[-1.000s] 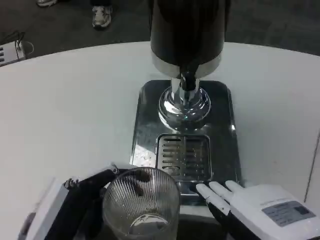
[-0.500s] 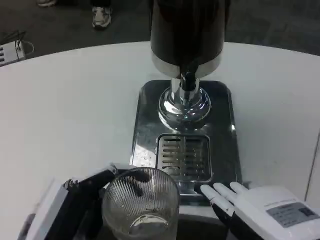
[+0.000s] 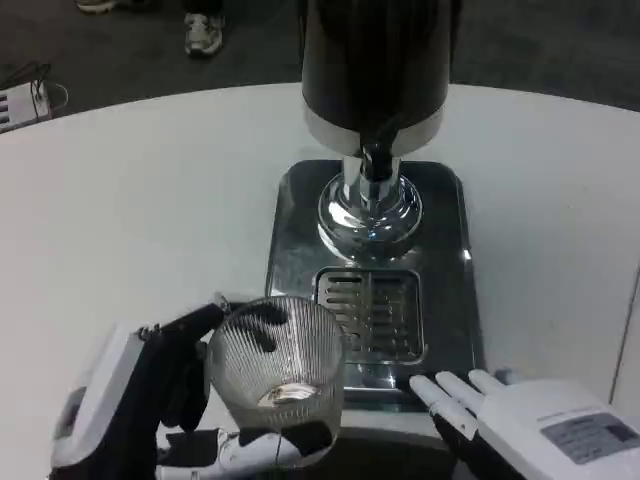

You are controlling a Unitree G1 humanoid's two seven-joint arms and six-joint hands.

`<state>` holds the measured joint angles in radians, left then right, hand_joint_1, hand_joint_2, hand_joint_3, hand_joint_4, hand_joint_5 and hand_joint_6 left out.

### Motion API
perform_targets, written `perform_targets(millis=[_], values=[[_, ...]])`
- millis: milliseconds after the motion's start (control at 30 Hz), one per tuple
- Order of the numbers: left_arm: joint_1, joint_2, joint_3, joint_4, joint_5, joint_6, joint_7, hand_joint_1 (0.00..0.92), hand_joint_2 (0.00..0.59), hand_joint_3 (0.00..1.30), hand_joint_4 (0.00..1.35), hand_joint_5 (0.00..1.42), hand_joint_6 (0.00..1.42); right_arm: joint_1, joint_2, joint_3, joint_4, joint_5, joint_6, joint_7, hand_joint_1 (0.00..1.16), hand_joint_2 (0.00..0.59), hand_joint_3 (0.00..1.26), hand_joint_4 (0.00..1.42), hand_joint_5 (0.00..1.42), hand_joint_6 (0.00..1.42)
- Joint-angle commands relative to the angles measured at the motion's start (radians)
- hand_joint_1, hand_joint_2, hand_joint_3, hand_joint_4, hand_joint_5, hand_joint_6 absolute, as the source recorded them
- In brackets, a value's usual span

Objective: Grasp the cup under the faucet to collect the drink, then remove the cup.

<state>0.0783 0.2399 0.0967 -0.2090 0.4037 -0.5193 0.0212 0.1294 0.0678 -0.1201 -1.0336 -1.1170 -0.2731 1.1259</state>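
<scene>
Clear ribbed glass forms the single cup (image 3: 278, 372), a round tumbler with fine vertical fluting on its wall; a small pale patch shows at its bottom, and whether that is liquid or a reflection cannot be told. The cup sits in the left hand (image 3: 165, 400), whose black fingers (image 3: 190, 325) wrap its left side while a white thumb wraps across its near side, so the cup is held just off the near left corner of the drip tray (image 3: 300, 250). One dispenser (image 3: 375, 70) stands on the tray: a black cylindrical body with a silver band at its lower edge, a short dark faucet (image 3: 375, 162) at the front and a polished chrome domed foot (image 3: 368, 215). The tray is one rectangular sheet of mirror-bright metal with rounded corners, carrying one slotted grille (image 3: 368, 312) in front of the foot. The cup is well short of the faucet, nearer the viewer than the grille and to its left. The right hand (image 3: 540, 425) hovers at the near right corner of the tray, white back up, fingers extended and slightly apart, holding nothing, with fingertips (image 3: 430, 390) clear of the tray's front edge. The white counter (image 3: 130, 200) is smooth and curved at its far edge. Beyond it, two shoes (image 3: 203, 30) stand on dark floor.
</scene>
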Motion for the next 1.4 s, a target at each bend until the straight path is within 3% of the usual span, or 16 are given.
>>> perform_targets(millis=[33, 333, 633, 900, 1400], values=[[-0.085, -0.013, -0.011, 0.048, 0.035, 0.021, 0.057, 0.574, 0.000, 0.99, 1.15, 1.35, 1.42, 0.037, 0.044, -0.031, -0.014, 0.023, -0.030, -0.027, 0.55, 0.444, 0.00, 0.00, 0.00, 0.00], [-0.276, -0.005, -0.054, 0.215, 0.123, 0.080, 0.125, 0.573, 0.000, 0.99, 1.15, 1.35, 1.42, 0.074, 0.042, -0.131, -0.014, 0.126, -0.082, -0.041, 0.55, 0.444, 0.00, 0.00, 0.00, 0.00], [-0.379, 0.012, -0.103, 0.357, 0.172, 0.101, 0.184, 0.573, 0.000, 0.99, 1.15, 1.35, 1.42, 0.080, 0.031, -0.213, -0.014, 0.207, -0.107, -0.031, 0.55, 0.444, 0.00, 0.00, 0.00, 0.00], [-0.464, 0.028, -0.131, 0.479, 0.194, 0.111, 0.242, 0.573, 0.000, 0.99, 1.15, 1.35, 1.42, 0.094, 0.024, -0.245, -0.014, 0.250, -0.117, -0.019, 0.55, 0.444, 0.00, 0.00, 0.00, 0.00], [-0.630, 0.013, -0.224, 0.647, 0.219, 0.165, 0.325, 0.573, 0.000, 0.99, 1.13, 1.35, 1.42, 0.122, 0.004, -0.290, -0.014, 0.312, -0.114, 0.000, 0.54, 0.448, 0.00, 0.00, 0.00, 0.00]])
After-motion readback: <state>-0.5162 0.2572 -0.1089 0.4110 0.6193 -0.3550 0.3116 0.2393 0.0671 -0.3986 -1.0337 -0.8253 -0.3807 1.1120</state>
